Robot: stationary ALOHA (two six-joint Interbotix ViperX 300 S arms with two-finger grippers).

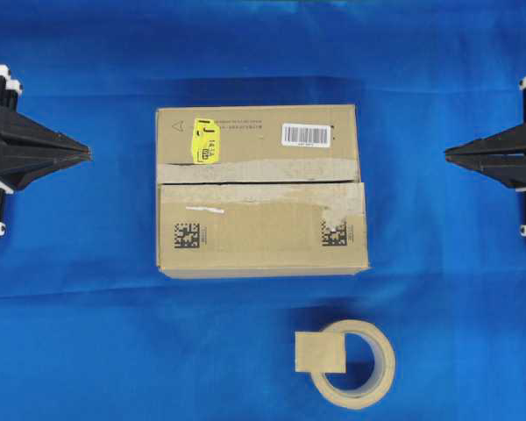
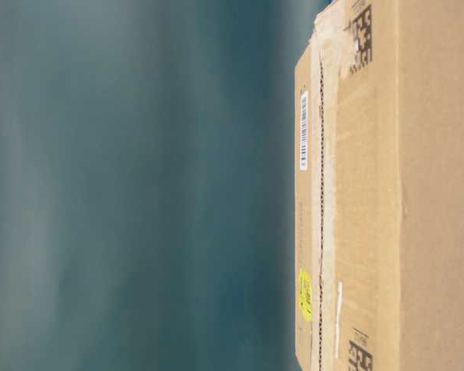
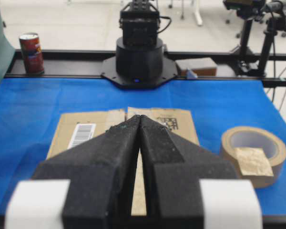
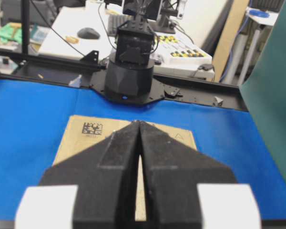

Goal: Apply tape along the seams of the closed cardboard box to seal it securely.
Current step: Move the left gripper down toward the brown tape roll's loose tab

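The cardboard box (image 1: 261, 193) lies closed in the middle of the blue cloth, with a yellow sticker, a barcode label and two black matrix codes on top. Its seam (image 1: 263, 181) runs left to right between the flaps, edged with pale torn residue; it also shows as a dark line (image 2: 321, 193) in the table-level view. The tape (image 1: 320, 351), a small tan square, rests on the beige tape roll (image 1: 386, 364) in front of the box. My left gripper (image 1: 88, 154) is shut and empty, left of the box. My right gripper (image 1: 447, 154) is shut and empty at the right.
Blue cloth (image 1: 88, 333) covers the table all round the box. The wrist views show each opposite arm's black base (image 3: 139, 57) (image 4: 131, 71) at the far table edge. A red can (image 3: 31, 52) stands on the rail beyond the cloth. A green screen (image 4: 276, 119) stands beside the table.
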